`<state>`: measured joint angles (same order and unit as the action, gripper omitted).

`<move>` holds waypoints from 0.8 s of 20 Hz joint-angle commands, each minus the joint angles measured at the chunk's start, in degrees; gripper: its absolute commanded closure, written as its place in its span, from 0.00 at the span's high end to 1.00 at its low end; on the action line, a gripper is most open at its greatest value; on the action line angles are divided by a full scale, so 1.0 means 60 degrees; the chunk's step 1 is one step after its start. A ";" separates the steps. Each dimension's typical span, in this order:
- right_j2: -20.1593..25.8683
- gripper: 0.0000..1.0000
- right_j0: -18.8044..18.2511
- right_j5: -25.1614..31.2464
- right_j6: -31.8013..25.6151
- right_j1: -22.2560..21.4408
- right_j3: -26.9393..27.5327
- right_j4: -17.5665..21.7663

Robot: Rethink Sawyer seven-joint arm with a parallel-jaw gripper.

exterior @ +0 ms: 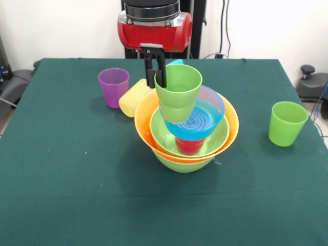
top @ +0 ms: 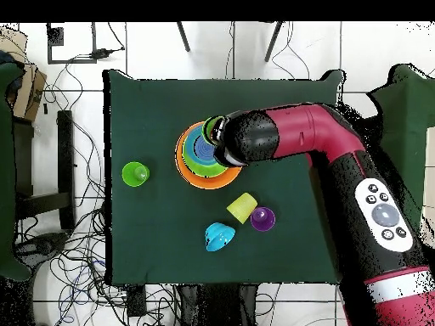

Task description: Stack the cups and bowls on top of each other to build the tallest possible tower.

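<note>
Gripper (exterior: 155, 77) is pinching the left rim of a green cup (exterior: 179, 91), holding it tilted inside a blue bowl (exterior: 197, 121). That bowl is sitting atop the tower (exterior: 187, 141): red cup, green bowl, orange bowl, green bowl. Purple cup (exterior: 114, 86) is standing beside a toppled yellow cup (exterior: 134, 97). Another green cup (exterior: 287, 123) is standing well apart.

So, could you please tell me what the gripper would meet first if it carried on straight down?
The gripper grips the light green cup by its rim; going down, that cup would probably settle into the tilted blue bowl beneath.
</note>
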<state>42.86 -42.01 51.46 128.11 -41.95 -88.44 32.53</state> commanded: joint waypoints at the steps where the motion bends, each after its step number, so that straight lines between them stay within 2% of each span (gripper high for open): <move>1: -0.0114 0.00 0.0150 0.0171 -0.2460 0.0134 -0.0537 0.0769; 16: -0.0184 0.00 0.0322 -0.0152 -0.1877 0.0121 -0.0805 0.0786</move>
<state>42.85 -41.86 51.46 128.11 -41.96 -89.37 33.09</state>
